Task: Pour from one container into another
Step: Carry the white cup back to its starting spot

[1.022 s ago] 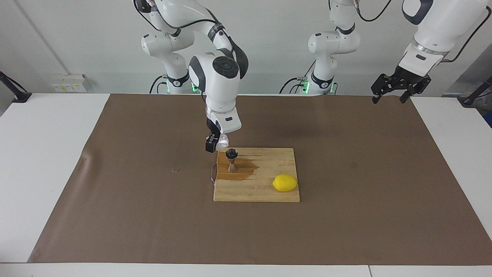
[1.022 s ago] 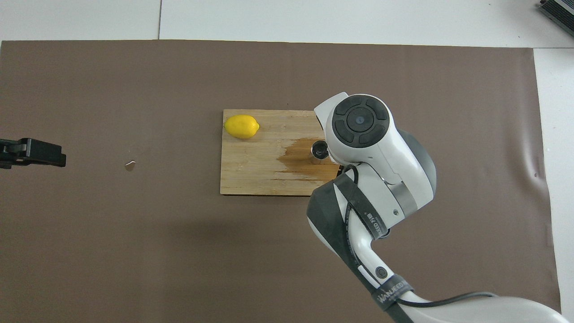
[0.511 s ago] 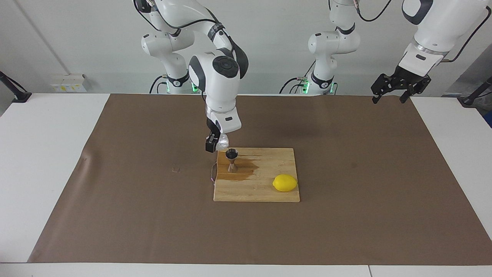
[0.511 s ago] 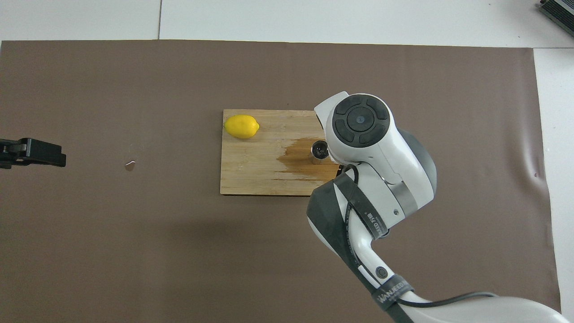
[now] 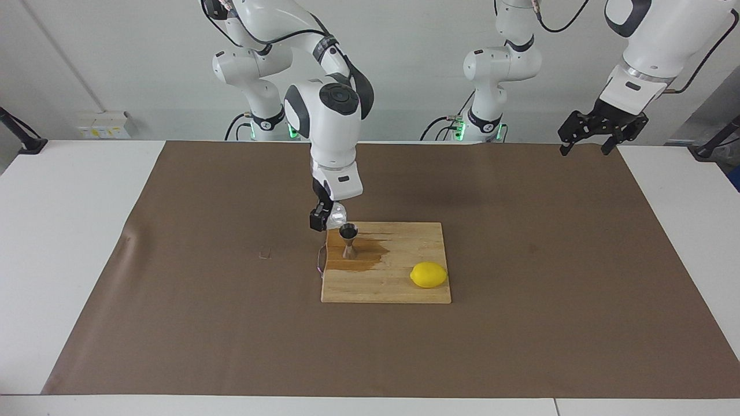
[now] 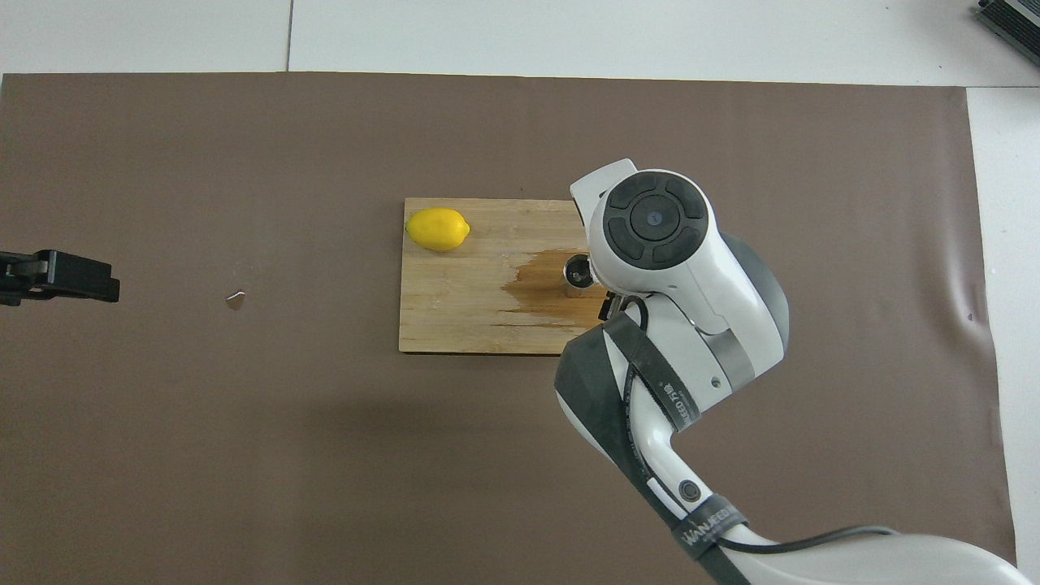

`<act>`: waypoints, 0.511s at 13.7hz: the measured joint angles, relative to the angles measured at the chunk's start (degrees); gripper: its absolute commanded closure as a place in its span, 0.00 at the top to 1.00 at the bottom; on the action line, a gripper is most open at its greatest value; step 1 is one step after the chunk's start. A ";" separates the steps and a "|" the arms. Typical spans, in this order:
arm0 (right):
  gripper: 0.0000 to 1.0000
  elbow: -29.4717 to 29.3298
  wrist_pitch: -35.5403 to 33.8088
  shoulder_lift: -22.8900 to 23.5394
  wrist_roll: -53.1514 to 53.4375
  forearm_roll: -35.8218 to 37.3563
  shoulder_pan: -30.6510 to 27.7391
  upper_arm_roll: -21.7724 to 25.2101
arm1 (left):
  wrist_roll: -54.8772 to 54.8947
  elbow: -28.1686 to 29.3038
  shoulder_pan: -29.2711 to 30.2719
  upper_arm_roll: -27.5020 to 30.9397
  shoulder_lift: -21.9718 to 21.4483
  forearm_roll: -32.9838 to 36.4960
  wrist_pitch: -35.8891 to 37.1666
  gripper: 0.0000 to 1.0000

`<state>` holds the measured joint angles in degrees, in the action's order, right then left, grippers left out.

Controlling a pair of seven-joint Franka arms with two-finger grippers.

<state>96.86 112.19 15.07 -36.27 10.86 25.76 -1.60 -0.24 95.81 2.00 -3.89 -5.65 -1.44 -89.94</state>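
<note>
A steel hourglass jigger [image 5: 348, 240] [image 6: 578, 273] stands upright on a wet dark patch of the wooden cutting board [image 5: 399, 289] [image 6: 455, 317]. My right gripper [image 5: 325, 217] hangs just above the board's corner beside the jigger, shut on the small clear cup [image 5: 336, 215], which is tipped toward the jigger's mouth. In the overhead view the right arm's wrist hides both the cup and the gripper. My left gripper [image 5: 589, 141] [image 6: 57, 276] waits open, high over the left arm's end of the table.
A yellow lemon [image 5: 428, 274] [image 6: 438, 229] lies on the board's corner farthest from the robots, toward the left arm's end. A brown mat [image 5: 520, 323] covers the table. A small scrap [image 5: 265, 254] [image 6: 236, 300] lies on the mat.
The right wrist has turned a little and the cup has tipped further toward the jigger. The left arm has not moved.
</note>
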 measured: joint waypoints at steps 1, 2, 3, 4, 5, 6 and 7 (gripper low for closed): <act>0.34 0.00 0.10 0.00 0.00 -0.22 -0.12 0.01 | 0.00 0.00 0.00 0.00 0.00 0.00 0.00 1.00; 0.34 0.00 0.42 0.00 0.00 -0.53 -0.27 0.01 | 0.00 0.00 0.00 0.00 0.00 0.00 0.00 1.00; 0.34 0.02 1.00 -0.01 0.00 -1.36 -0.47 0.01 | 0.00 0.00 0.00 0.00 0.00 0.00 0.00 1.00; 0.35 0.10 1.63 -0.01 0.00 -2.74 -0.74 0.01 | 0.00 0.00 0.00 0.00 0.00 0.00 0.00 1.00; 0.35 0.22 2.52 -0.01 -0.08 -3.97 -1.03 0.02 | 0.00 0.00 0.00 0.00 0.00 0.00 0.00 1.00; 0.35 0.33 3.66 0.00 -0.36 -5.05 -1.40 0.02 | 0.00 0.00 0.00 0.00 0.00 0.00 0.00 1.00; 0.35 0.36 4.45 -0.01 -1.09 -6.41 -1.86 0.02 | 0.00 0.00 0.00 0.00 0.00 0.00 0.00 1.00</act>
<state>97.23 116.64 15.06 -37.35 4.45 23.90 -1.58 -0.24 95.81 2.00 -3.89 -5.65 -1.44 -89.94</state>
